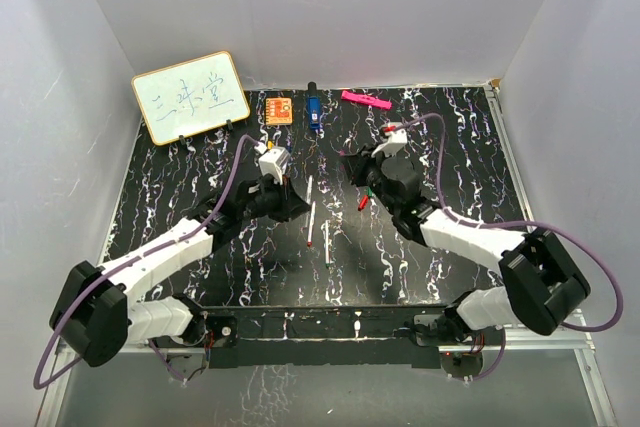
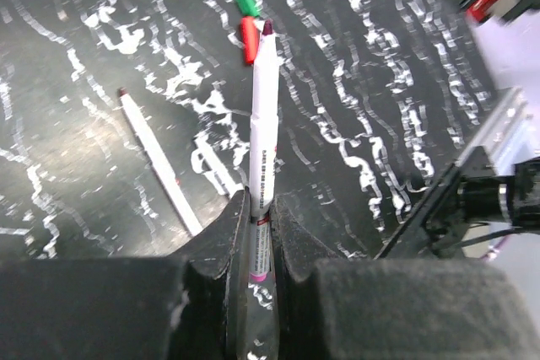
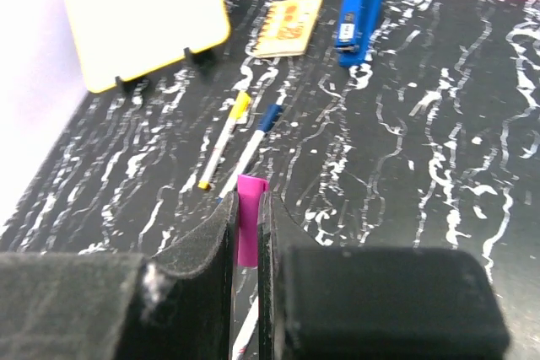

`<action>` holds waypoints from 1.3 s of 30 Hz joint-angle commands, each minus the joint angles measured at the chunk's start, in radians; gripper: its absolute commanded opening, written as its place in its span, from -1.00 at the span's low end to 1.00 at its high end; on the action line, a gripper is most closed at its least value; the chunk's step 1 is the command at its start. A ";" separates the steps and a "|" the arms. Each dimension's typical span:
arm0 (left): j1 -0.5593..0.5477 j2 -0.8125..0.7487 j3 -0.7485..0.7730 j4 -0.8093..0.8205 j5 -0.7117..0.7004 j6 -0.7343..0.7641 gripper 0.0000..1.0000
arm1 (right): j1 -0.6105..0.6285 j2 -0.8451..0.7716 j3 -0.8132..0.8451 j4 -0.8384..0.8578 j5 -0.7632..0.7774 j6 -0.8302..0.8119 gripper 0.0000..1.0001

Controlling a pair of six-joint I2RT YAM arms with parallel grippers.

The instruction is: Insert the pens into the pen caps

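The left gripper (image 2: 260, 212) squeezes a white pen (image 2: 263, 124) in the middle of the frame, and the right gripper (image 3: 248, 229) pinches a purple cap (image 3: 251, 196) above the black desk (image 3: 405, 124).

**What lines the back of my desk**

My desk (image 1: 170, 197) is black with white marble streaks, and white walls close it in on three sides. In its far left corner a small whiteboard (image 1: 190, 97) with a yellow rim stands propped on black feet, with blue writing on it. Along the far edge to its right lie an orange square (image 1: 279, 109), a thick blue block (image 1: 313, 113) and a flat pink bar (image 1: 366, 100), each apart from the next.
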 commanded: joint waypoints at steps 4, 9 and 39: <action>-0.012 0.041 -0.020 0.312 0.173 -0.114 -1.00 | 0.001 -0.086 -0.116 0.408 -0.152 0.050 -1.00; -0.033 0.062 -0.018 0.358 0.175 -0.114 -1.00 | 0.001 -0.116 -0.153 0.491 -0.176 0.092 -1.00; -0.061 0.052 0.004 0.391 0.187 -0.075 -1.00 | 0.000 -0.070 -0.162 0.582 -0.216 0.149 -1.00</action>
